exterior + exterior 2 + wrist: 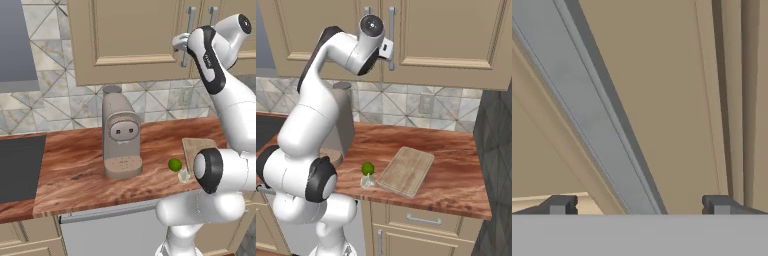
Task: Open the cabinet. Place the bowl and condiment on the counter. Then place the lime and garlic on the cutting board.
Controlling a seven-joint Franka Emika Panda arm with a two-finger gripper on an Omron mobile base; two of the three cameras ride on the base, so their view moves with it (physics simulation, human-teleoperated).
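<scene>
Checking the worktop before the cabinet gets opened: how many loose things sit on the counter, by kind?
Bright green lime: 1
Whitish garlic bulb: 1
Light tan wooden cutting board: 1
Beige coffee machine: 1
Total: 4

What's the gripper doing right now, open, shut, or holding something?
Gripper: open, holding nothing; its fingers straddle the cabinet's handle.

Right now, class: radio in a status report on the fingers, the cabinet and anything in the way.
Fingers open, straddling the cabinet handle, not yet closed on it. Cabinet doors shut. Lime and garlic on the counter beside the cutting board. Nothing blocking.
</scene>
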